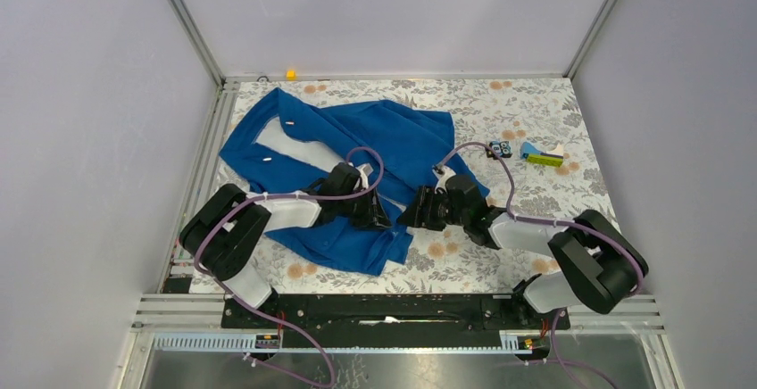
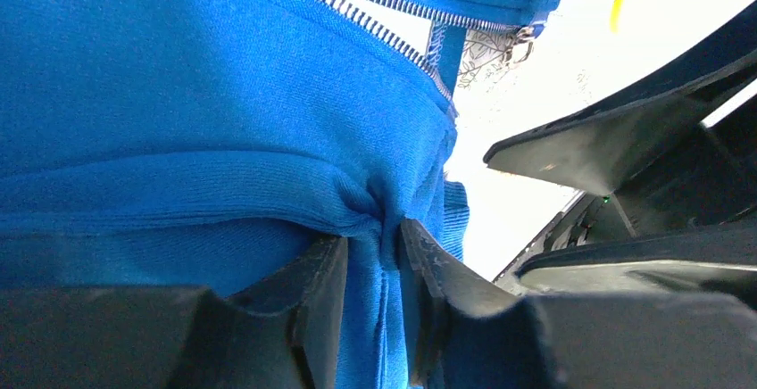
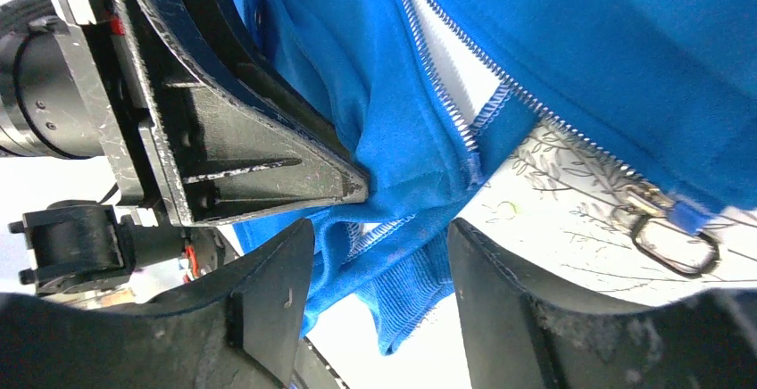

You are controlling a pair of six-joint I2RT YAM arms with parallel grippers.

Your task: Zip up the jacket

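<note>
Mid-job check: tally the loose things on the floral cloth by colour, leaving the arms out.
Blue: 1, the royal-blue fabric jacket
Black: 1, the small black boxy object
Yellow-green with light blue: 1, the small yellow-green and light-blue piece
Total: 3

Bright, even light; blown-out whites, soft close-up blur.

Soft knit cloth against scuffed hard plastic
The jacket (image 2: 178, 95) is matt royal-blue knit cloth, ribbed at the hem, with bright silvery zipper teeth (image 3: 431, 54) and a shiny metal pull ring (image 3: 644, 228); the left gripper (image 2: 373, 237) and right gripper (image 3: 382, 237) look like matt black plastic, scratched along the edges; the worktop (image 1: 536, 112) has a smooth flower-printed cover
</note>
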